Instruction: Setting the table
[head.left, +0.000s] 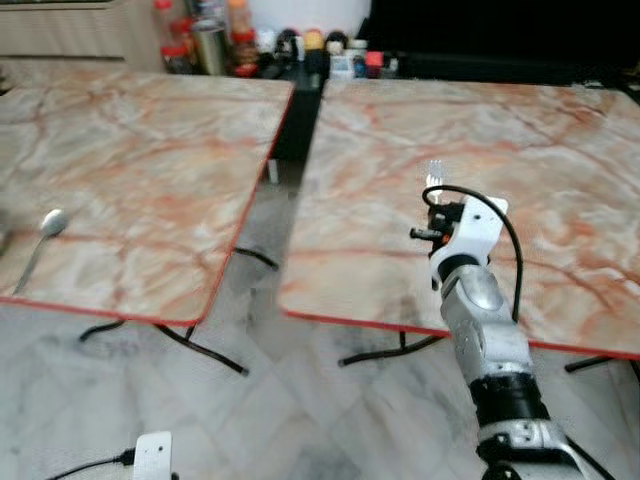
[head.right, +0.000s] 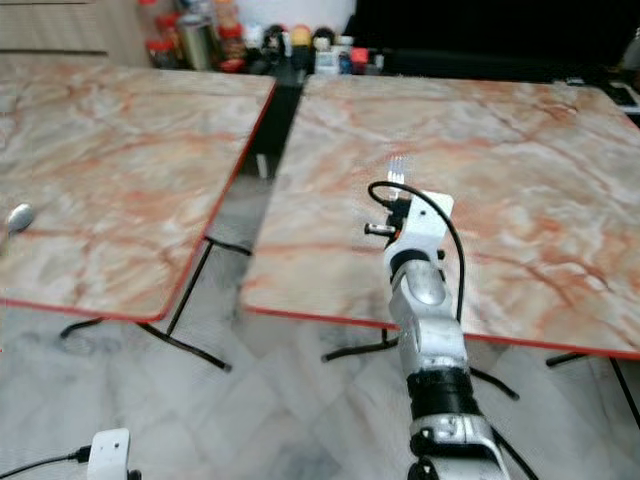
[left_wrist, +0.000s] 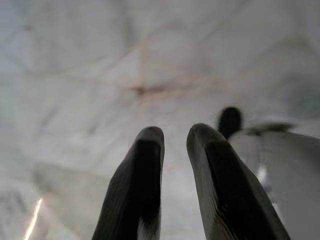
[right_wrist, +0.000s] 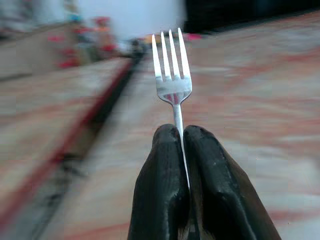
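My right gripper (right_wrist: 180, 131) is shut on the handle of a silver fork (right_wrist: 172, 85), tines pointing up and away. In the left eye view the fork (head.left: 434, 181) sticks out past the white wrist, above the near part of the right marble table (head.left: 560, 150). A silver spoon (head.left: 49, 228) lies on the left marble table (head.left: 150, 140), near its front edge. My left gripper (left_wrist: 175, 134) hangs low over the pale floor, its black fingers (left_wrist: 147, 165) a little apart with nothing between them.
A narrow gap (head.left: 262, 240) with black table legs separates the two red-edged tables. Several bottles and jars (head.left: 250, 42) stand at the far end between them. A white block with a black cable (head.left: 152, 456) shows low on the left over the tiled floor.
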